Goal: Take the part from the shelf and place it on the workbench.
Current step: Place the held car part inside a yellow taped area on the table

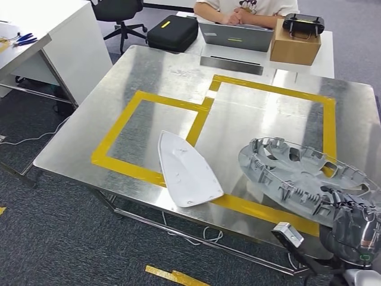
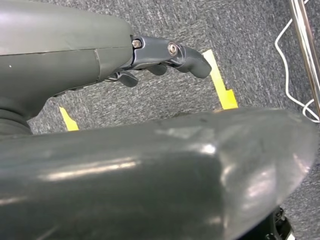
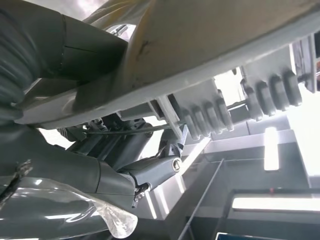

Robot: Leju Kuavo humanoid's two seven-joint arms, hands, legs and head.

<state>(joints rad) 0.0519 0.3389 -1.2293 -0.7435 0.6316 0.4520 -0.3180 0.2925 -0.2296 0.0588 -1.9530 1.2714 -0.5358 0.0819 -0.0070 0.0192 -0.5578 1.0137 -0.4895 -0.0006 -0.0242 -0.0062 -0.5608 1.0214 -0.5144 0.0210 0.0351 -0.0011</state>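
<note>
The right hand (image 1: 355, 229) grips a grey ribbed part (image 1: 301, 173), holding it over the near right corner of the steel workbench (image 1: 148, 77). A white panel (image 1: 186, 170) lies on yellow tape (image 1: 121, 122). The left hand (image 2: 158, 55) hangs over carpet, fingers loosely apart, holding nothing.

Grey carpet floor (image 1: 53, 238) with yellow tape bits (image 1: 172, 275), white desks (image 1: 67, 36) around, a black office chair (image 1: 119, 15), bright ceiling light panels (image 3: 271, 147) overhead.

No readable text, label, number or sign — any view
</note>
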